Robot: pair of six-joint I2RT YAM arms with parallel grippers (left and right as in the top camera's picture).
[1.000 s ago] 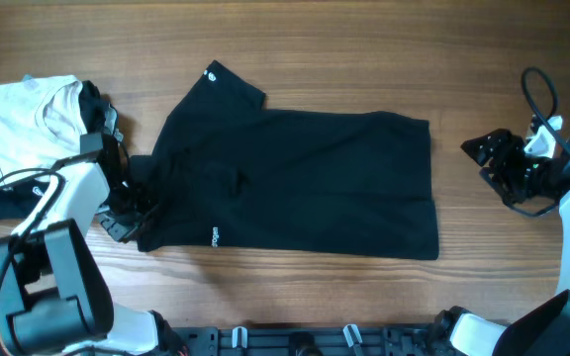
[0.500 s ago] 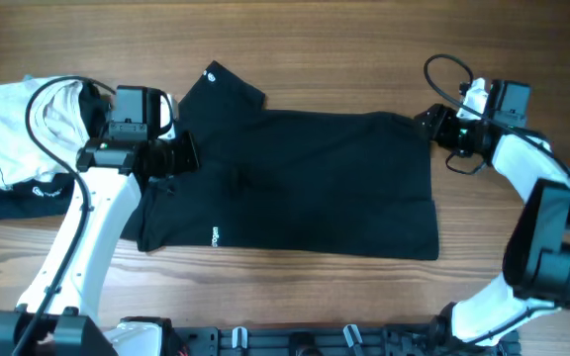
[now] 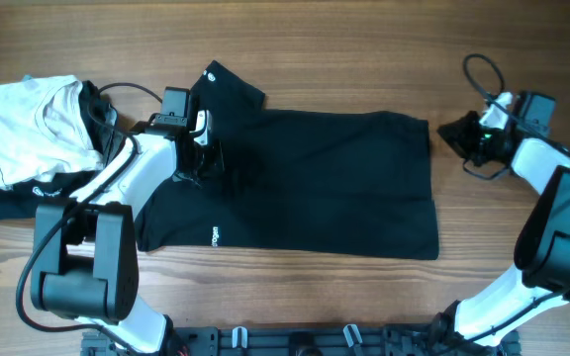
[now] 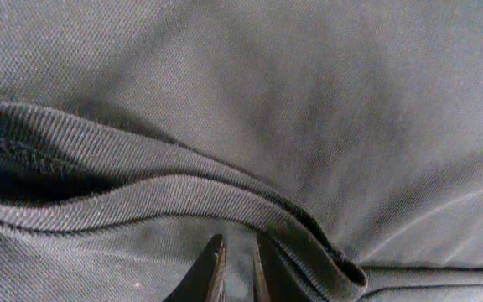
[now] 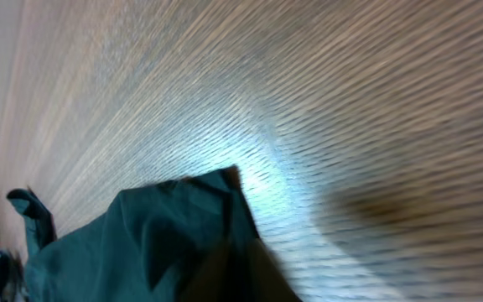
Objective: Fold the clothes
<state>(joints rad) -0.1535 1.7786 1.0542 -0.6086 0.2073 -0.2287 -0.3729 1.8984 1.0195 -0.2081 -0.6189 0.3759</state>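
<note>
The clothes, a black T-shirt (image 3: 305, 178), lie spread flat across the middle of the table, with a sleeve sticking up at the top left. My left gripper (image 3: 206, 158) rests on the shirt beside the neckline. In the left wrist view its tips (image 4: 237, 268) stand a thin slit apart, with fabric in the slit, right beside the ribbed collar (image 4: 141, 189). My right gripper (image 3: 450, 133) hovers just right of the shirt's upper right corner. The right wrist view is blurred. There the dark gripper (image 5: 250, 281) overlaps that corner (image 5: 216, 189), and its gap is unreadable.
A folded white garment (image 3: 23, 124) lies at the far left on top of a folded black garment with white lettering (image 3: 18, 198). A loose black cable (image 3: 483, 74) arcs above the right arm. Bare wooden table (image 3: 364, 49) surrounds the shirt.
My left gripper moved from the shirt's left edge up and right onto the collar area. My right gripper swung in to the shirt's upper right corner, then drew slightly back.
</note>
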